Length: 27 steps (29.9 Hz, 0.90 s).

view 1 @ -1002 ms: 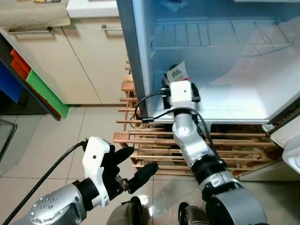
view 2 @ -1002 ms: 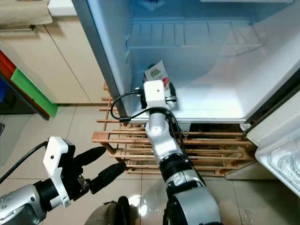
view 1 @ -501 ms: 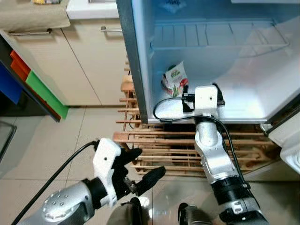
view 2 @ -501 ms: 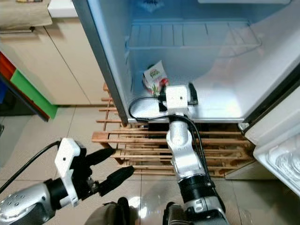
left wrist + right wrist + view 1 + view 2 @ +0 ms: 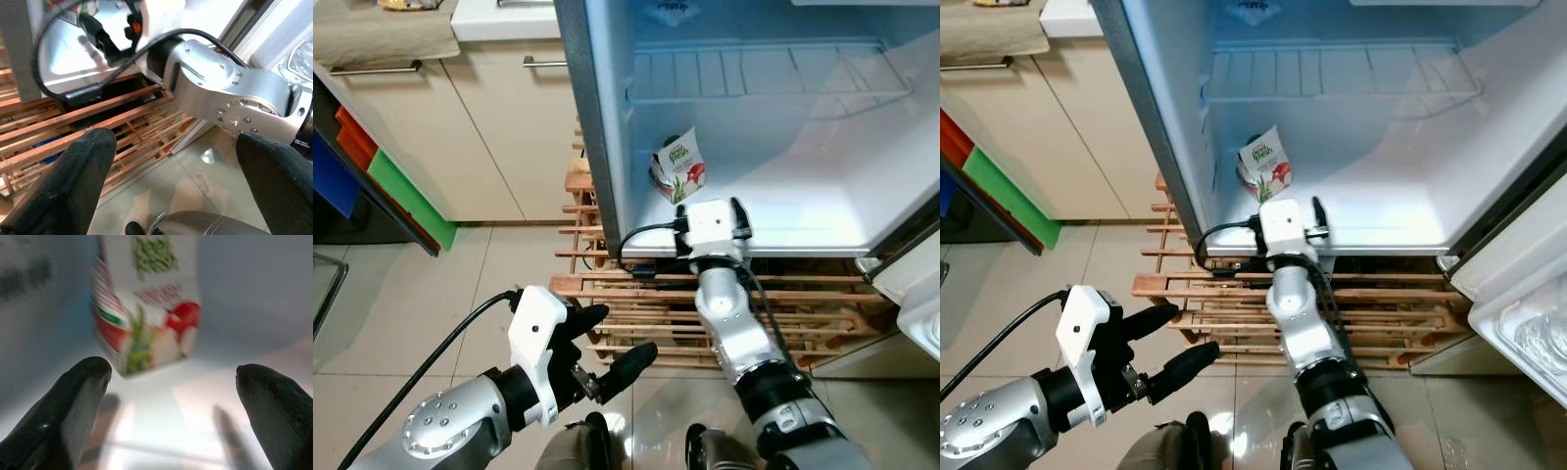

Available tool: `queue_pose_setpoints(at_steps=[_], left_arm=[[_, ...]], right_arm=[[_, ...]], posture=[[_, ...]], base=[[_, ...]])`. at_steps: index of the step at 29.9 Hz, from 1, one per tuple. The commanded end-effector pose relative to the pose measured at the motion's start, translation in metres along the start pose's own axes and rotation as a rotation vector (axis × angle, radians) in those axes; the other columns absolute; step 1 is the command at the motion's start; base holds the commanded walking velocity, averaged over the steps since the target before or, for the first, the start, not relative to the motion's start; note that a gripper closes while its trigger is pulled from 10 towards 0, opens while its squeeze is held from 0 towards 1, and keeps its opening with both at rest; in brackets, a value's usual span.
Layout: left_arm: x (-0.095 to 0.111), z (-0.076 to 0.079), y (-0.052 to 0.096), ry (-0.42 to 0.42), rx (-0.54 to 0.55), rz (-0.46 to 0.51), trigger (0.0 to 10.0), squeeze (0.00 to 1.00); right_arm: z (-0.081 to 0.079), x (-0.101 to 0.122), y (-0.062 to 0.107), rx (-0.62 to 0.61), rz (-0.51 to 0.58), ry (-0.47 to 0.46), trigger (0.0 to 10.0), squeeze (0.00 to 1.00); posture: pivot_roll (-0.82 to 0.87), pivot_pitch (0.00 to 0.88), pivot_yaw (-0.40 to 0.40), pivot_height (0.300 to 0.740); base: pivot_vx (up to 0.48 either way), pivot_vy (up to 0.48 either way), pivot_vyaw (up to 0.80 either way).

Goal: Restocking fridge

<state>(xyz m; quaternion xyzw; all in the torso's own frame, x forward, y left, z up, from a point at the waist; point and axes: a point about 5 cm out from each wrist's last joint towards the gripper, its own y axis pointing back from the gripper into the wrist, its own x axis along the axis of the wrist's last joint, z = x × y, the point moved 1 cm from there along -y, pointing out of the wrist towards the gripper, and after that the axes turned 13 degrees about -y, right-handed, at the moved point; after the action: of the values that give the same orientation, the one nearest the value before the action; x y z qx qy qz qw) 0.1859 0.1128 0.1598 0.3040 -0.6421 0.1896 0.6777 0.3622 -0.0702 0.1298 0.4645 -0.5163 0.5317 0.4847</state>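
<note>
One small juice carton (image 5: 679,167), white with green lettering and a picture of red fruit, stands on the white floor of an open fridge (image 5: 803,206), in the near left corner close to the left wall and leaning slightly. Above it, a white wire shelf (image 5: 764,73) spans the fridge interior. The right gripper (image 5: 171,396) is at the front edge of the fridge floor, just in front of the carton; its two black fingers (image 5: 73,401) are spread wide with nothing between them, and they do not touch the carton, which sits beyond the fingertips and appears blurred in the right wrist view. The silver right arm (image 5: 734,323) rises from the bottom of the head view to that spot, with a white camera block (image 5: 713,223) and black cables at its wrist. The left gripper (image 5: 612,343) hangs low on the robot's left, above the tiled floor (image 5: 411,313), its fingers (image 5: 73,176) also wide apart and empty. A wooden slatted pallet (image 5: 636,294) lies under the fridge. Beige cabinets (image 5: 489,127) stand to the left, and part of the fridge door (image 5: 911,284) shows at the right edge.
</note>
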Motion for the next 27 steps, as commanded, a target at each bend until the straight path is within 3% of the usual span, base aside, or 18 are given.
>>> queue_pose_setpoints(at_steps=[1, 5, 10, 16, 18, 27], left_arm=[[0.0, 0.0, 0.003, -0.009, 0.007, -0.009, 10.0, 0.0], [0.0, 0.0, 0.003, -0.009, 0.014, -0.008, 10.0, 0.0], [0.001, -0.001, 0.004, -0.007, 0.02, -0.009, 10.0, 0.0], [0.0, -0.002, 0.006, -0.005, 0.031, -0.012, 10.0, 0.0], [0.0, -0.001, 0.006, -0.003, 0.035, -0.012, 10.0, 0.0], [0.0, -0.001, 0.005, 0.0, 0.035, -0.011, 10.0, 0.0]], right_arm=[[-0.005, -0.004, 0.002, 0.009, -0.016, -0.014, 10.0, 0.0], [-0.017, -0.004, -0.003, 0.035, -0.034, -0.001, 10.0, 0.0], [-0.017, -0.002, -0.008, 0.027, -0.032, 0.021, 10.0, 0.0], [-0.001, 0.005, -0.019, -0.049, 0.003, 0.1, 10.0, 0.0], [0.012, 0.008, -0.025, -0.098, 0.022, 0.133, 10.0, 0.0], [0.029, 0.012, -0.03, -0.152, 0.045, 0.2, 10.0, 0.0]], posture=[[0.07, 0.235, 0.089, 0.74], [0.08, 0.238, 0.088, 0.74], [0.09, 0.24, 0.081, 0.74], [0.1, 0.245, 0.077, 0.74], [0.1, 0.248, 0.075, 0.74], [0.1, 0.251, 0.075, 0.74]], base=[[0.0, 0.0, 0.0], [0.0, 0.0, 0.0], [0.0, 0.0, 0.0], [0.0, 0.0, 0.0], [0.0, 0.0, 0.0], [0.0, 0.0, 0.0]])
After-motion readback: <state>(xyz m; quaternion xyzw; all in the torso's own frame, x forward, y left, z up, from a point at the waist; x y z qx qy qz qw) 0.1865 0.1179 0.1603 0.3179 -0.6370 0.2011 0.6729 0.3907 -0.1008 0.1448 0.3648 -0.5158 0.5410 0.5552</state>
